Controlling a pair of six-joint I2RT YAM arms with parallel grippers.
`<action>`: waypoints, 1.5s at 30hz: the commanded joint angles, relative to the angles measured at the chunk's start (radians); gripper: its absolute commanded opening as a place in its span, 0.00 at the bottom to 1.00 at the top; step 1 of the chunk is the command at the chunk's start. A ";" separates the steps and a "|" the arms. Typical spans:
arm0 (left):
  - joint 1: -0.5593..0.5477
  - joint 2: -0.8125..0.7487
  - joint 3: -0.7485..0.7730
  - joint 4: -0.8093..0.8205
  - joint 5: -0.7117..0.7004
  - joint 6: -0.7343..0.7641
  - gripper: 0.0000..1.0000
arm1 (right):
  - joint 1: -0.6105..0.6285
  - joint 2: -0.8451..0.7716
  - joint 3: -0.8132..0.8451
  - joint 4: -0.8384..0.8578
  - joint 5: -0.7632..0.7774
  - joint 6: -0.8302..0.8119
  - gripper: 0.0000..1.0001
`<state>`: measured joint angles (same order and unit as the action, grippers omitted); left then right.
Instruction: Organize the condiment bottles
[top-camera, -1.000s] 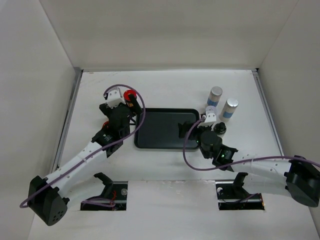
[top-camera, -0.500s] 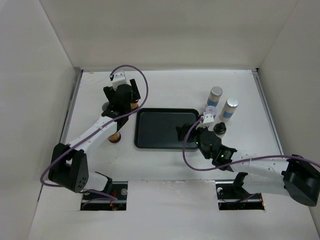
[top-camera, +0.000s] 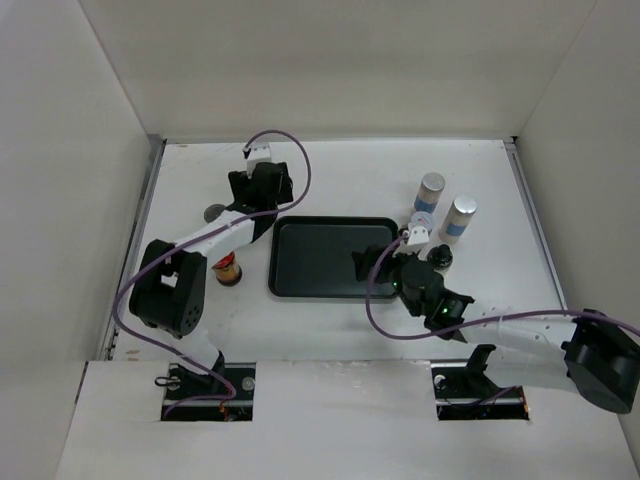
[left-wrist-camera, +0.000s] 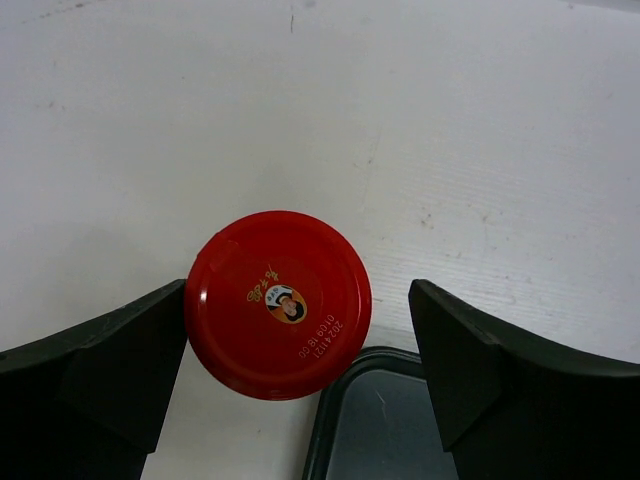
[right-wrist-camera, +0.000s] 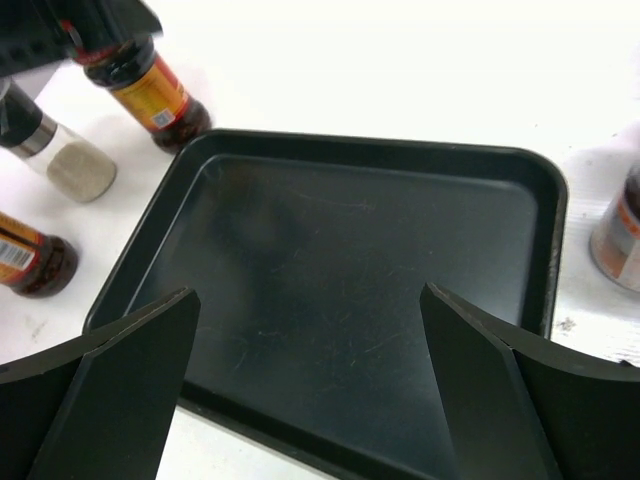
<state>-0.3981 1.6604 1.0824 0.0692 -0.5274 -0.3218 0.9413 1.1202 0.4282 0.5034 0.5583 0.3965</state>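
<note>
Left pincer (left-wrist-camera: 298, 300) gapes astride the red-lidded jar (left-wrist-camera: 278, 320); right pincer (right-wrist-camera: 308, 295) wide over the tray (right-wrist-camera: 400, 152).

Reads as a robotics lab test cell. Walled on three sides with plain white boards: back panel (top-camera: 330, 70), left panel (top-camera: 70, 220), right panel (top-camera: 590, 140). Floored with a flat white surface (top-camera: 350, 175), scuffed and speckled in the left wrist view. Fitted at the near edge with two white-and-black arms, left arm (top-camera: 215, 235) and right arm (top-camera: 520, 330), each trailing a loose purple cable (top-camera: 300, 180). Cut with two rectangular openings (top-camera: 205, 385) by the arm bases, wiring visible inside. Watched from a fixed overhead view. Set out like staged test props: a black tray (top-camera: 320, 265) mid-surface, small bottles (top-camera: 430, 190) standing beside it on both sides.
</note>
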 joint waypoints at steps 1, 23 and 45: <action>-0.008 0.015 0.040 0.018 -0.037 -0.020 0.87 | -0.012 -0.051 -0.011 0.070 -0.008 0.010 1.00; -0.124 -0.290 0.004 0.189 -0.086 0.047 0.38 | -0.052 -0.102 -0.039 0.073 -0.011 0.030 1.00; -0.271 -0.116 -0.167 0.233 -0.126 -0.042 0.52 | -0.074 -0.134 -0.055 0.066 0.017 0.038 1.00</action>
<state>-0.6743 1.5623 0.8925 0.1406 -0.6037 -0.3523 0.8711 0.9997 0.3756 0.5110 0.5625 0.4232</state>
